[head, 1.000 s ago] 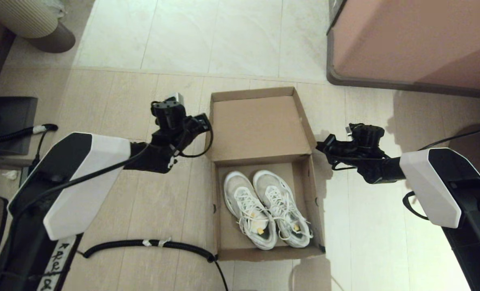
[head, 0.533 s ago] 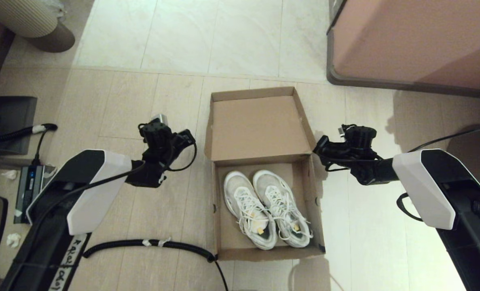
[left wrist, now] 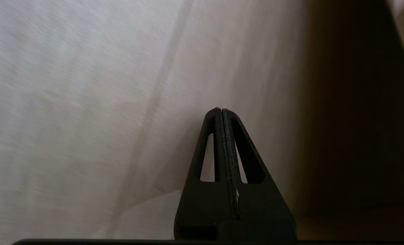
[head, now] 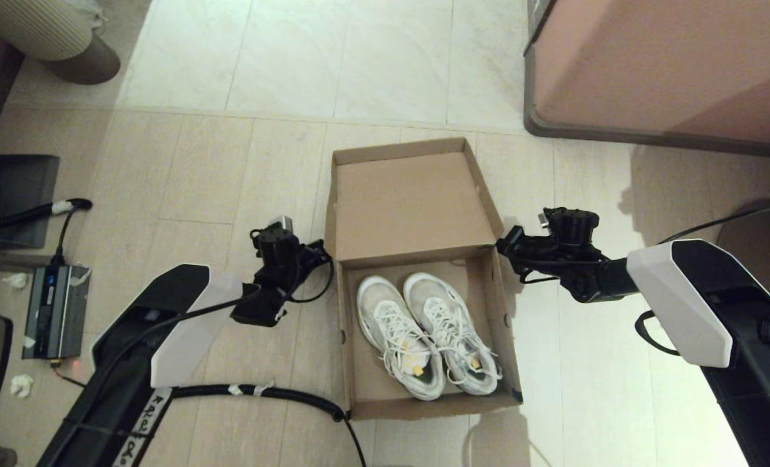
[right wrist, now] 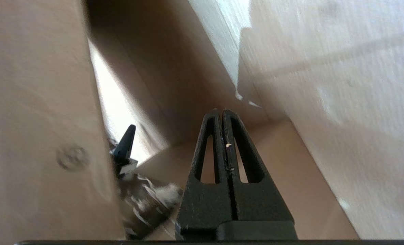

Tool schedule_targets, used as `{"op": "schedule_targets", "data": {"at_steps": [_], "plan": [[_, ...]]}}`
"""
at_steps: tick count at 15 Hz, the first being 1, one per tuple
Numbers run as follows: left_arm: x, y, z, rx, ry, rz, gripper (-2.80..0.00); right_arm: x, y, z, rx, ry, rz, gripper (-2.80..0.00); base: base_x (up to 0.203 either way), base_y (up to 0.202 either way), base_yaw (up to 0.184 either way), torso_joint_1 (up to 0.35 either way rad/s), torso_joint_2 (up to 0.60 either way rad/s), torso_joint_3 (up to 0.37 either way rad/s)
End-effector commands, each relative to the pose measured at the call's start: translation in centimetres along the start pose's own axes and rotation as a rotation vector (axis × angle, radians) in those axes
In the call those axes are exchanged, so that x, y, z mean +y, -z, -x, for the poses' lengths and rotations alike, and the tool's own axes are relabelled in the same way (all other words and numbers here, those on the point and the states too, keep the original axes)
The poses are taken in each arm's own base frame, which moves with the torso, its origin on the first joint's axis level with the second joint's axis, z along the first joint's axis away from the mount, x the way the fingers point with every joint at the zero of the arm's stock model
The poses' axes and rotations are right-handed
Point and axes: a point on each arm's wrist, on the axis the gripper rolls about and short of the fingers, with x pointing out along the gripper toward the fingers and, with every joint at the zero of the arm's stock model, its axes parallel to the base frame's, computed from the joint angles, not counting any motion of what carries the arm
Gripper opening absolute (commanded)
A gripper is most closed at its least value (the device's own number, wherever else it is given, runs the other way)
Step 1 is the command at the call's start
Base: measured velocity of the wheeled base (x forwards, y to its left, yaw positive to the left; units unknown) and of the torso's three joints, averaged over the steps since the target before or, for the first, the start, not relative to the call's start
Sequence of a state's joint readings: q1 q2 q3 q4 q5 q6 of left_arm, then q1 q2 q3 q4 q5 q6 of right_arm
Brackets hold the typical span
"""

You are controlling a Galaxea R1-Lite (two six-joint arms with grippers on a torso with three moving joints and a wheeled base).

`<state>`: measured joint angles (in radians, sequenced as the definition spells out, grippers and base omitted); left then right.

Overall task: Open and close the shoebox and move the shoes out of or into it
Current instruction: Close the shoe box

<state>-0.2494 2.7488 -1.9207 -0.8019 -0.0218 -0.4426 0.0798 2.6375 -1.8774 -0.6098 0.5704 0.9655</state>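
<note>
The left gripper (head: 323,250), fingers pressed together and empty, has dropped back beside the shoebox (head: 417,272) hinge; the lid stands open, the white sneakers (head: 427,334) lying inside; the right gripper (head: 503,244), likewise closed and empty, has edged closer; nudging and turning the box likely comes next.

plain brown cardboard shoebox (head: 417,207) | white lace-up sneakers (head: 427,334), yellow marks inside | matte black left claw (left wrist: 221,114), black right claw (right wrist: 221,114) | pale beige wood-grain floor (head: 229,168) | pinkish-brown cabinet (head: 670,65) | black ribbed cable (head: 255,392)
</note>
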Motion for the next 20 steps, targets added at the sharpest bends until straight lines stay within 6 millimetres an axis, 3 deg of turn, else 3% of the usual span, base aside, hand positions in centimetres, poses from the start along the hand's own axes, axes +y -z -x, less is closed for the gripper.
{"op": "schedule_targets", "data": {"at_steps": [1, 6, 10, 16, 20], "plan": [[-0.2, 1.0, -0.1, 0.014, 0.006, 0.004, -2.80, 0.3, 0.6, 0.3, 0.021, 0.008, -0.013, -2.80, 0.000, 0.000, 0.000, 0.000, 0.00, 0.000], [-0.6, 2.0, -0.1, 0.033, 0.027, 0.005, -2.80, -0.9, 3.0, 2.0, 0.107, 0.085, 0.024, -2.80, 0.000, 0.000, 0.000, 0.000, 0.00, 0.000], [-1.9, 2.8, -0.1, 0.029, 0.061, 0.003, -2.80, -1.3, 4.7, 3.9, 0.160, 0.140, 0.056, -2.80, 0.000, 0.000, 0.000, 0.000, 0.00, 0.000], [-2.8, 3.6, 0.0, -0.020, 0.035, 0.000, -2.80, -2.0, 0.9, 6.0, 0.036, 0.117, 0.097, -2.80, 0.000, 0.000, 0.000, 0.000, 0.00, 0.000], [-2.3, 4.6, 0.6, 0.014, 0.017, -0.001, -2.80, -1.5, -1.7, 4.9, -0.025, 0.069, 0.079, -2.80, 0.000, 0.000, 0.000, 0.000, 0.00, 0.000]]}}
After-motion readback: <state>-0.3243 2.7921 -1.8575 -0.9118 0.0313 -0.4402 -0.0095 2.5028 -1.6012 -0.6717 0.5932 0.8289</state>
